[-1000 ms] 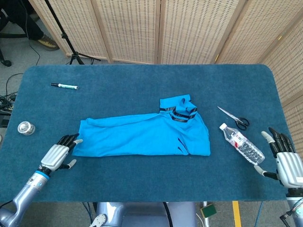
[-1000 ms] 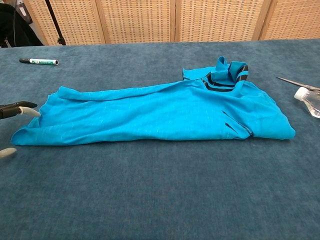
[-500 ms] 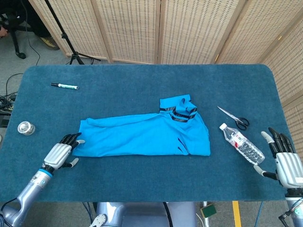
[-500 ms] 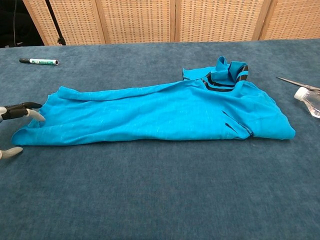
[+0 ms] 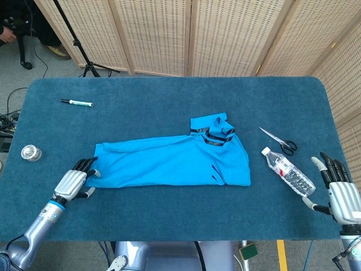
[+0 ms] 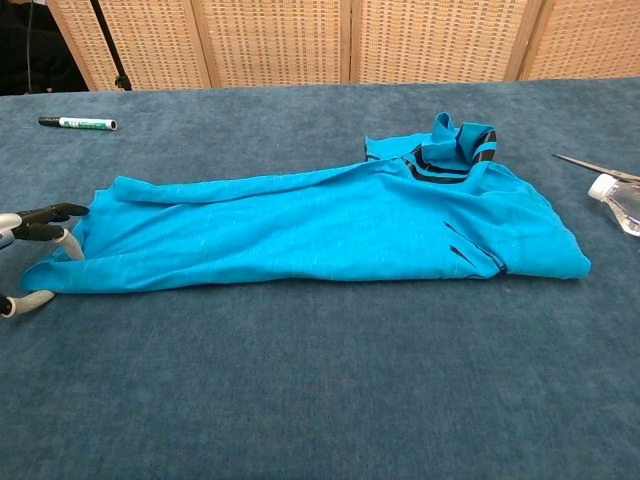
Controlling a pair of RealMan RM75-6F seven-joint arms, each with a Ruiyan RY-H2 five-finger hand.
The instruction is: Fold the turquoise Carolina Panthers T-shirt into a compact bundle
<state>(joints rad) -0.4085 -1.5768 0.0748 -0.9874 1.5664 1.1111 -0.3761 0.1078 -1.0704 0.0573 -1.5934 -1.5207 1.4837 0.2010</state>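
The turquoise T-shirt (image 5: 169, 164) lies folded lengthwise into a long band across the middle of the blue table (image 5: 169, 101), its black-trimmed collar bunched at the upper right. In the chest view the T-shirt (image 6: 300, 225) spans most of the width. My left hand (image 5: 72, 182) is at the shirt's left end, fingers (image 6: 45, 225) curved over the hem and thumb low beside the corner, with a gap between them. My right hand (image 5: 341, 195) is held open above the table near its front right edge, away from the shirt.
A water bottle (image 5: 289, 172) lies right of the shirt, with scissors (image 5: 279, 141) just behind it. A green marker (image 5: 76, 103) lies at the back left, and a small round tin (image 5: 31, 152) sits near the left edge. Folding screens stand behind the table.
My left hand has slid a little forward and to the right, so its fingers now reach over the shirt's left hem. The right hand and the shirt's body have not moved.
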